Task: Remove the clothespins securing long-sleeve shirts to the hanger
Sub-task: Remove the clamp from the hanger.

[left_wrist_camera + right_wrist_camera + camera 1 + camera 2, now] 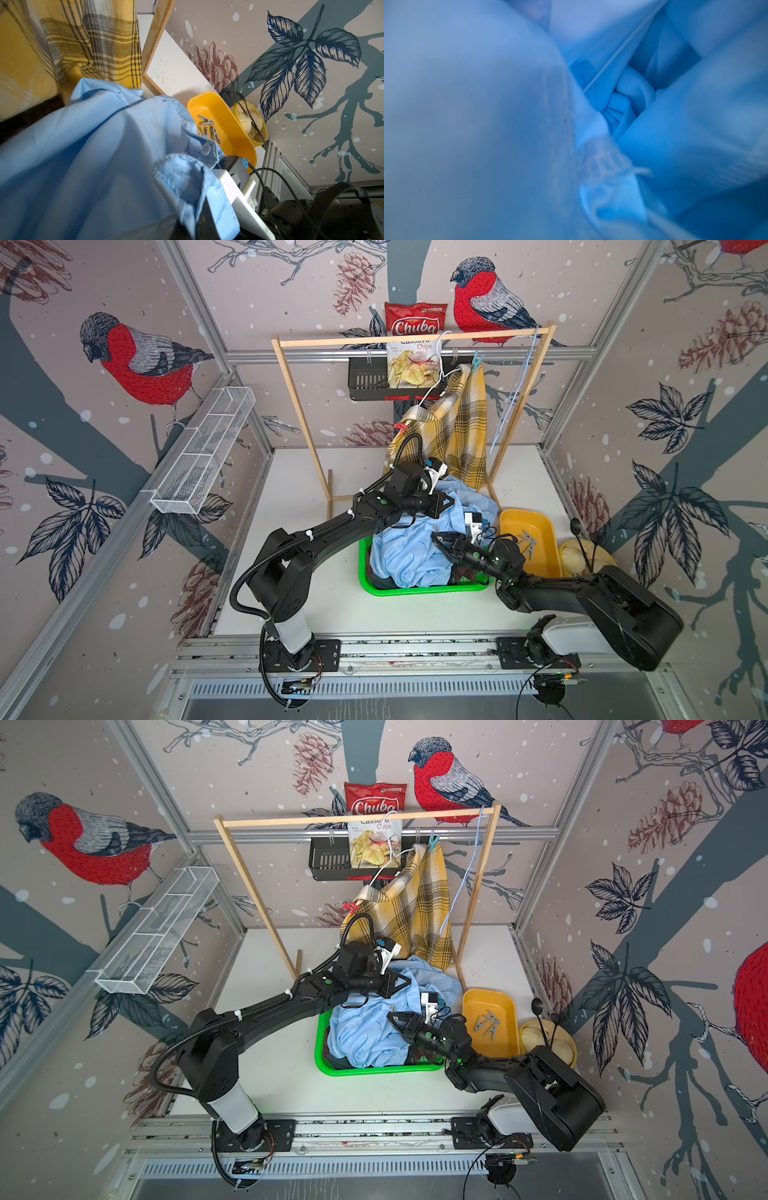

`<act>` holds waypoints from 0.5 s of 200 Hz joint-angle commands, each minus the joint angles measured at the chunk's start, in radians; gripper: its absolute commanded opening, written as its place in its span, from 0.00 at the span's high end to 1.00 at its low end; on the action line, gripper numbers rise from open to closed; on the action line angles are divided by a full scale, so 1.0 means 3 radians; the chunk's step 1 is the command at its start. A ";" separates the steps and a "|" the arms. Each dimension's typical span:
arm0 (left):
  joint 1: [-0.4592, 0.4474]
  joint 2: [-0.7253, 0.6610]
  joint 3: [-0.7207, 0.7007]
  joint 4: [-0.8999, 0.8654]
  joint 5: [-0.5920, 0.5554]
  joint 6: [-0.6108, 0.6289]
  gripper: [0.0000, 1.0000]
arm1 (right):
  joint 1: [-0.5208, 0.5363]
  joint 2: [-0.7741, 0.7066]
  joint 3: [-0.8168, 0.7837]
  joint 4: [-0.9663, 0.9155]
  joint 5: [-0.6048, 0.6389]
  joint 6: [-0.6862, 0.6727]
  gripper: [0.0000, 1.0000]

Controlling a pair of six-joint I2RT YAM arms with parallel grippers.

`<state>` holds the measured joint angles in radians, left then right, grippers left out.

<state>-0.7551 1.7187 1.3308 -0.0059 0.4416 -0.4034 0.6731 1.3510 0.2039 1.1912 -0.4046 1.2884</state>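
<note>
Top views show, at the left, the red clothespin (401, 427) clamped on the low shoulder of the yellow plaid shirt (457, 423). That shirt hangs askew from the white hanger (430, 393) on the wooden rack (353, 341). Next, the left gripper (446, 504) is closed and, by my reading, pinches a fold of the light blue shirt (415, 556) heaped over the green basket (415, 591). The right gripper (437, 540) noses into the same heap; its jaws have not met, and whether they hold anything cannot be told. Above it, the light blue clothespin (478, 359) grips the plaid shirt's high end. Farthest right, greyish clothespins (528, 541) lie in the yellow tray (540, 526).

Risk: the right jaws may take cloth instead of a pin, since loose folds smother them. A pull would then drag the shirt against the left grip. Freeing one plaid-shirt pin alone could let the garment slide off the tilted hanger.

View differences: the right wrist view shows only blurred blue cloth, a thin white line (618, 52) and a translucent ribbed shape (602, 160). That shape is possibly a clear clothespin, and the top views show a small greyish one at the right gripper's fingertips. Only the left wrist view shows the cuff button (205, 149). Neither wrist view shows the red pin.
</note>
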 commanded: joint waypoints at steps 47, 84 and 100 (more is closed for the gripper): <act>0.0024 0.0002 -0.0015 0.0162 -0.0086 0.0012 1.00 | 0.0056 -0.0301 0.0046 -0.0532 -0.0024 -0.0112 0.80; 0.0097 -0.0018 -0.0059 0.0159 -0.0161 0.0037 1.00 | 0.0088 -0.0767 0.0008 -0.1161 0.0039 -0.0221 0.80; 0.0133 -0.0023 -0.0098 0.0173 -0.0183 0.0036 1.00 | 0.0088 -0.0990 -0.0033 -0.1426 0.0087 -0.0262 0.80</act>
<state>-0.7284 1.7184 1.3132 -0.0048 0.4145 -0.3950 0.6964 1.1267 0.2070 0.9077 -0.3965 1.2499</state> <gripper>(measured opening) 0.049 0.226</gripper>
